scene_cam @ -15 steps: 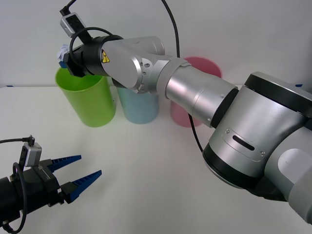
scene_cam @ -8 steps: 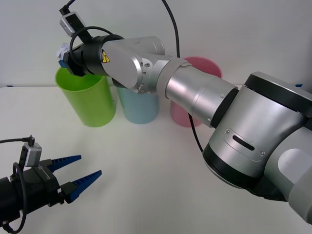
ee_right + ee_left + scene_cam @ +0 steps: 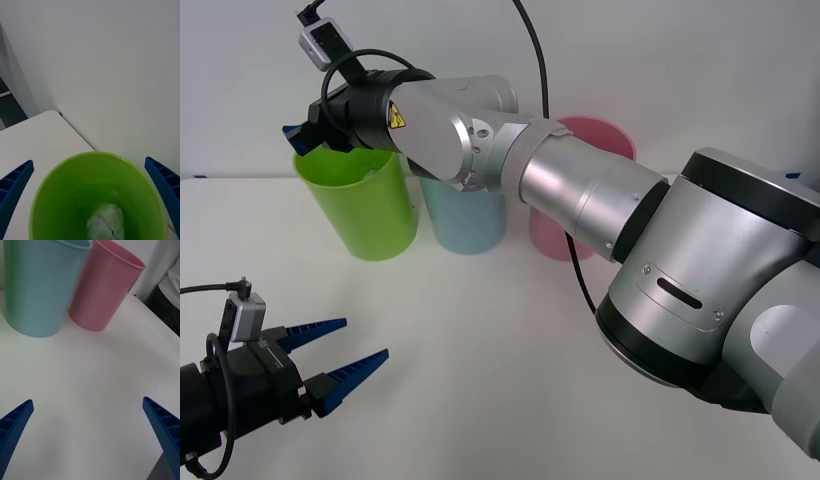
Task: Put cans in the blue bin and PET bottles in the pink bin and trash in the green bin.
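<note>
My right gripper (image 3: 90, 195) hung over the green bin (image 3: 360, 205), its fingers (image 3: 163, 187) spread wide apart and empty. The trash (image 3: 105, 223) was still falling into that bin. The blue bin (image 3: 465, 220) stood just beside the green one, the pink bin (image 3: 580, 190) beyond it. My left gripper (image 3: 340, 365) waited low over the tabletop (image 3: 480, 340), fingers apart.

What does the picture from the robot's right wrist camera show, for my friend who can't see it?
A crumpled white wad of trash is dropping into the lime-green bin, seen at a slant from above. The right gripper hangs over the bin with its blue ribbed fingers spread wide apart, and a white table and wall lie beyond.
</note>
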Controlling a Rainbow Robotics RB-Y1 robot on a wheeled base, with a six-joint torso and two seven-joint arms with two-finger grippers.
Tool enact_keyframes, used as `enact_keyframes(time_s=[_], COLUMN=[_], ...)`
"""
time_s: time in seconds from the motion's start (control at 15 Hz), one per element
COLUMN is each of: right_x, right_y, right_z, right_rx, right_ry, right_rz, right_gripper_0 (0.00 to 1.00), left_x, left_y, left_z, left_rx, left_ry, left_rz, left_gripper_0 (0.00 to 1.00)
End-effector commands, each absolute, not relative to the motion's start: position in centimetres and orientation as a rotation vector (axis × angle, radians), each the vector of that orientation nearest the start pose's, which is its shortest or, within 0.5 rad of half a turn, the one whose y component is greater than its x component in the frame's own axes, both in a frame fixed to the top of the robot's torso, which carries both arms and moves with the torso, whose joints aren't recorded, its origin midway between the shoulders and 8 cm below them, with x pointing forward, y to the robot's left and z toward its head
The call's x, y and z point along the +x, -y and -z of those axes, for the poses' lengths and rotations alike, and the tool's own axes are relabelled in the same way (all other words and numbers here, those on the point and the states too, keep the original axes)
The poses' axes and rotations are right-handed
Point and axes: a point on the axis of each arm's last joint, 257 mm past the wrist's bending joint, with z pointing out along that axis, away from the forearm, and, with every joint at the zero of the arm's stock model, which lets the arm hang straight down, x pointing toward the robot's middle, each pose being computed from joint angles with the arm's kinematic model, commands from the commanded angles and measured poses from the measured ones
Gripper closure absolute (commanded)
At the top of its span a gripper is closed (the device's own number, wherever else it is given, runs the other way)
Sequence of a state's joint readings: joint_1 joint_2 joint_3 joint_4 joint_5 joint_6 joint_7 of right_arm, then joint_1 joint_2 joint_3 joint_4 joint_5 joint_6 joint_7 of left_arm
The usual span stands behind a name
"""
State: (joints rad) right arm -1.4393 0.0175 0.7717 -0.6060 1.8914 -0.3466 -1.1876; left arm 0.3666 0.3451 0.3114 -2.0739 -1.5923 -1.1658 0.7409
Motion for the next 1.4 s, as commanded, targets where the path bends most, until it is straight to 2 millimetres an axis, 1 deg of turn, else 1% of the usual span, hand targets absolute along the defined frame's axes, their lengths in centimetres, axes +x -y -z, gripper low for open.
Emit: enact_keyframes(time_s=[0.07,0.27,0.33,0.4,0.47,0.53,0.6,0.67,0.73,0.87,0.93,1.0,1.13,1.2,1.33,1.4], right_x=[59.5,59.5,59.4,58.7,57.5,57.2,57.2,57.1,56.9,56.2,55.3,54.6,53.3,52.1,50.0,48.7], right_y=[-25.6,-25.7,-25.9,-26.7,-27.8,-27.2,-25.9,-24.3,-21.7,-17.3,-14.5,-11.9,-7.7,-5.1,-1.3,0.9], right_z=[3.3,3.3,2.2,0.9,-0.3,-2.3,-3.9,-5.2,-6.5,-8.0,-8.8,-9.1,-9.4,-9.4,-9.0,-8.0], right_rx=[-0.937,-0.934,-0.917,-0.91,-0.922,-0.93,-0.921,-0.916,-0.917,-0.923,-0.932,-0.935,-0.937,-0.93,-0.922,-0.918], right_ry=[-1.613,-1.614,-1.602,-1.58,-1.553,-1.535,-1.518,-1.5,-1.477,-1.457,-1.443,-1.432,-1.414,-1.407,-1.394,-1.394], right_rz=[-0.539,-0.545,-0.569,-0.605,-0.642,-0.671,-0.697,-0.726,-0.749,-0.776,-0.793,-0.8,-0.807,-0.822,-0.826,-0.814], right_gripper_0=[0.0,0.0,0.0,0.0,0.0,0.0,0.0,0.0,0.0,0.0,0.0,0.0,0.0,0.0,0.0,0.0], left_x=[34.0,34.0,34.0,34.0,34.0,34.0,34.0,34.0,34.0,34.0,34.0,34.0,34.0,34.0,34.0,34.0], left_y=[-20.6,-20.6,-20.6,-20.6,-20.6,-20.6,-20.6,-20.6,-20.6,-20.6,-20.6,-20.6,-20.6,-20.6,-20.6,-20.6], left_z=[21.8,21.8,21.8,21.8,21.8,21.8,21.8,21.8,21.8,21.8,21.8,21.8,21.8,21.8,21.8,21.8], left_rx=[0.498,0.498,0.498,0.498,0.498,0.498,0.498,0.498,0.498,0.498,0.498,0.498,0.498,0.498,0.498,0.498], left_ry=[-1.905,-1.905,-1.905,-1.905,-1.905,-1.905,-1.905,-1.905,-1.905,-1.905,-1.905,-1.905,-1.905,-1.905,-1.905,-1.905], left_rz=[0.77,0.77,0.77,0.77,0.77,0.77,0.77,0.77,0.77,0.77,0.77,0.77,0.77,0.77,0.77,0.77], left_gripper_0=[0.0,0.0,0.0,0.0,0.0,0.0,0.0,0.0,0.0,0.0,0.0,0.0,0.0,0.0,0.0,0.0])
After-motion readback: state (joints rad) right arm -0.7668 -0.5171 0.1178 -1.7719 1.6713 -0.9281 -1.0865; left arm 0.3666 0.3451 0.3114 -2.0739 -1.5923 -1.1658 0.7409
